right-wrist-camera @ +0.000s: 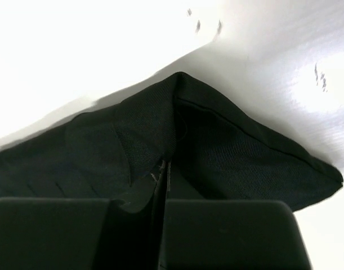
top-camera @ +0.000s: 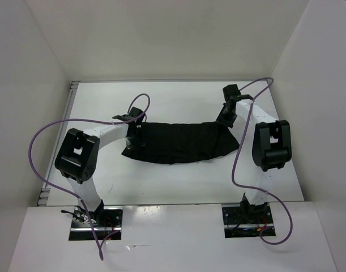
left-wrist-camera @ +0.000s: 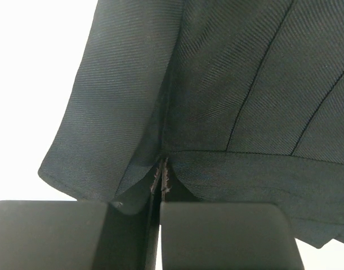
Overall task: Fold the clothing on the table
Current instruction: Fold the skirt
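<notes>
Black clothing (top-camera: 181, 141) lies spread as a wide, slightly curved band across the middle of the white table (top-camera: 178, 184), long side running left to right, well clear of the near and far edges. Pleat-like lines run across it. Left gripper (top-camera: 134, 129) sits at the garment's left end - jaws closed, pads pressed together with a fold of fabric pinched between them, clear in the left wrist view, where the cloth fans away from the pinch with stitched creases showing. Right gripper (top-camera: 225, 116) is at the right end, on the far corner - jaws also closed on the fabric; the right wrist view shows the cloth drawn into a peak at the pinch, white tabletop behind it. Purple cables (top-camera: 45, 133) loop from both arms. White walls (top-camera: 25, 85) enclose the left, far and right edges.
</notes>
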